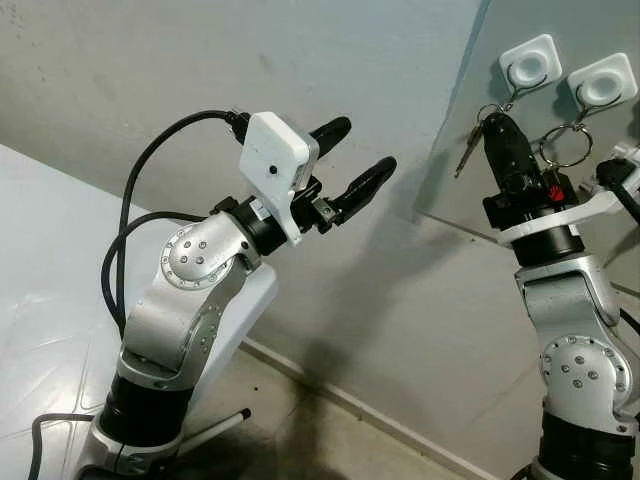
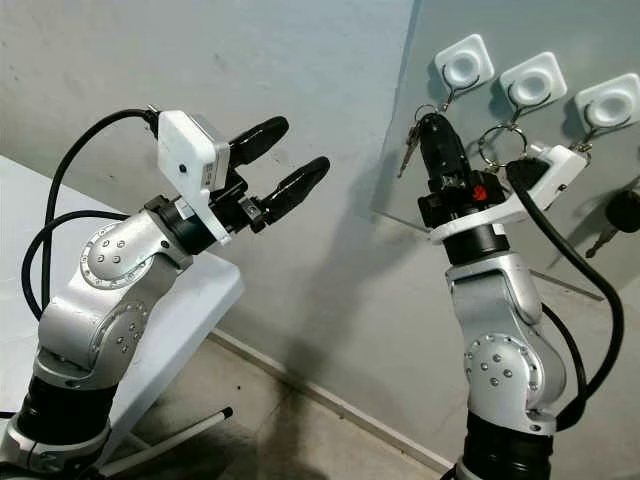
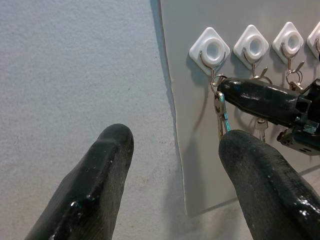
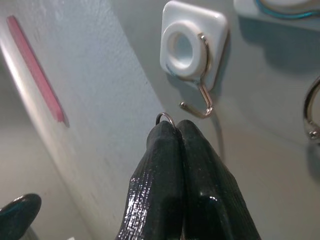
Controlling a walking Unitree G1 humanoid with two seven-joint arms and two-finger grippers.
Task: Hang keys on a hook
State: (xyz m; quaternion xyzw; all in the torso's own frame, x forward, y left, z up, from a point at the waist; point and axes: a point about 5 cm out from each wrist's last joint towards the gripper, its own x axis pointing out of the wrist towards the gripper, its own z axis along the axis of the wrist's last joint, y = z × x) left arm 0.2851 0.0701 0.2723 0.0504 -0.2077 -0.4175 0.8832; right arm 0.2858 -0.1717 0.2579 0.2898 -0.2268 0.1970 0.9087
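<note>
Just below the leftmost white square wall hook (image 4: 192, 52), the silver keys on a ring (image 2: 411, 142) hang pinched in the right gripper (image 2: 437, 128)
Left gripper (image 2: 283, 160) hovers nearby, fingers spread, holding nothing, before the grey wall panel (image 2: 420, 60)

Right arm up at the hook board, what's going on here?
The right tool is shut on a key ring, holding it just below the leftmost white hook on the grey board; the ring is not on the hook yet, and the key dangles beneath. The left tool is raised nearby, open, holding nothing. Neighbouring hooks carry rings.
</note>
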